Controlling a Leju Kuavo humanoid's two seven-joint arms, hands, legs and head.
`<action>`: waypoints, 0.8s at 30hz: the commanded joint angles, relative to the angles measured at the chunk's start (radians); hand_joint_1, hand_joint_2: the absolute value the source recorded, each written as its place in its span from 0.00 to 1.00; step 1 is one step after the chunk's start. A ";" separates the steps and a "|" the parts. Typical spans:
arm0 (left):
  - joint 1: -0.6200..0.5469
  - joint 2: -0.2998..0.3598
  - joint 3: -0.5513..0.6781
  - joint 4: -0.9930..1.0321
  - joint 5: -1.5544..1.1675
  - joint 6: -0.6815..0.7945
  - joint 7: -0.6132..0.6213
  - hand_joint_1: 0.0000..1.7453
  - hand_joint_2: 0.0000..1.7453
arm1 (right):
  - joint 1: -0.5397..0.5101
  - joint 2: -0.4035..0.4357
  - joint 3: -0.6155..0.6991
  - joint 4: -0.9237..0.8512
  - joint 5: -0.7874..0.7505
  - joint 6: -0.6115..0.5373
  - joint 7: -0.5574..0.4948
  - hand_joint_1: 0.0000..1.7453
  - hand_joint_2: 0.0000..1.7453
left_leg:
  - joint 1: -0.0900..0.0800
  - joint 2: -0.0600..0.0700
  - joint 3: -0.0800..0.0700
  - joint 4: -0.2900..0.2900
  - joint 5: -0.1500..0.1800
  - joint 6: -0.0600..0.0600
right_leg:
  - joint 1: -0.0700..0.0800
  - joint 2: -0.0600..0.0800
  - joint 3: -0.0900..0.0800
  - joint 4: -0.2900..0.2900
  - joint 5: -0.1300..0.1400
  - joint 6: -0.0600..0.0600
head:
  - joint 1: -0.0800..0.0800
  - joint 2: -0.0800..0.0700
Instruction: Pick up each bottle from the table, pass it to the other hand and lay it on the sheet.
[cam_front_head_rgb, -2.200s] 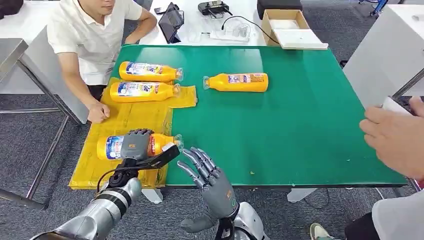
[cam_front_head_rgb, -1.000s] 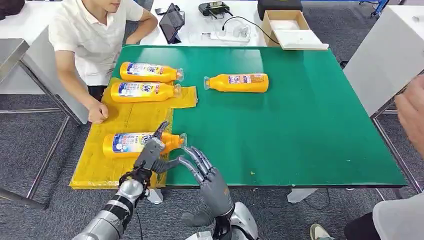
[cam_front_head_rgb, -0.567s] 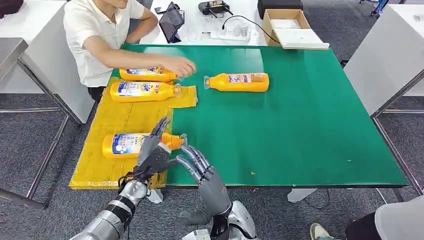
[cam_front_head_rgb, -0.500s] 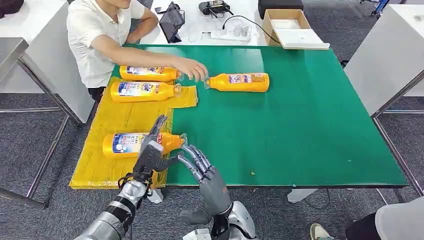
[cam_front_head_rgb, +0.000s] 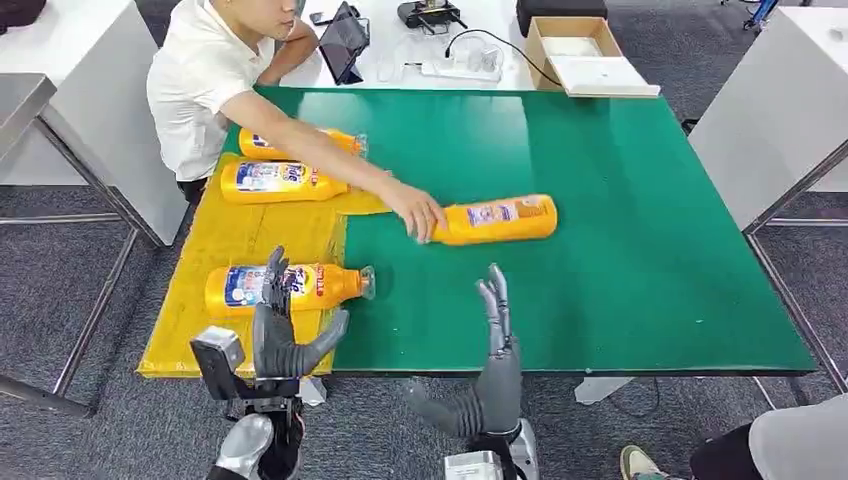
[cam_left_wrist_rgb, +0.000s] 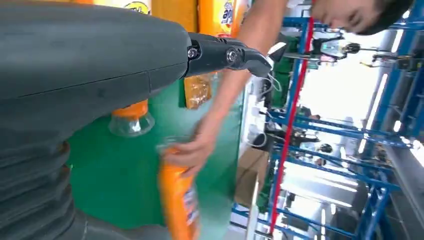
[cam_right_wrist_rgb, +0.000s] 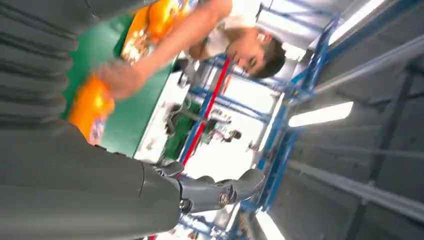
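A green table (cam_front_head_rgb: 620, 250) carries a yellow sheet (cam_front_head_rgb: 250, 240) and four bottles (cam_front_head_rgb: 495, 220).

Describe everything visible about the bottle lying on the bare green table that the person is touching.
The bottle is orange plastic by its look, with a blue, white and red label on its side. It lies on its side on the green table, off the yellow sheet, slightly tilted, neck toward the sheet. The person's hand covers its neck end, so the cap is hidden. Neither robot hand touches it; the right hand is nearest, held upright at the table's near edge.

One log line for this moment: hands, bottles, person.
left hand: open | right hand: open | sheet: three bottles | fourth bottle: person's hand on it
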 joint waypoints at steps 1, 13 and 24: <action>0.104 0.054 -0.067 -0.161 -0.023 0.039 -0.018 0.00 1.00 | 0.047 0.053 -0.198 0.029 -0.102 -0.061 -0.032 0.00 0.00 | 0.002 0.004 0.005 -0.001 -0.002 -0.003 | 0.002 0.002 0.004 0.000 -0.001 -0.004 | 0.000 0.000; 0.161 0.076 -0.099 -0.226 0.018 0.042 -0.033 0.00 1.00 | -0.021 0.031 -0.432 0.201 0.009 -0.019 0.041 0.00 1.00 | 0.001 0.003 0.005 -0.001 -0.001 -0.002 | 0.001 0.001 0.004 -0.002 0.000 -0.002 | 0.000 0.000; 0.146 0.077 -0.132 -0.196 -0.008 0.021 -0.043 0.00 1.00 | -0.157 -0.055 -0.392 0.485 0.489 -0.059 0.248 0.00 1.00 | 0.001 0.004 0.005 -0.002 -0.001 -0.002 | 0.001 0.002 0.004 -0.002 0.000 -0.002 | 0.000 0.000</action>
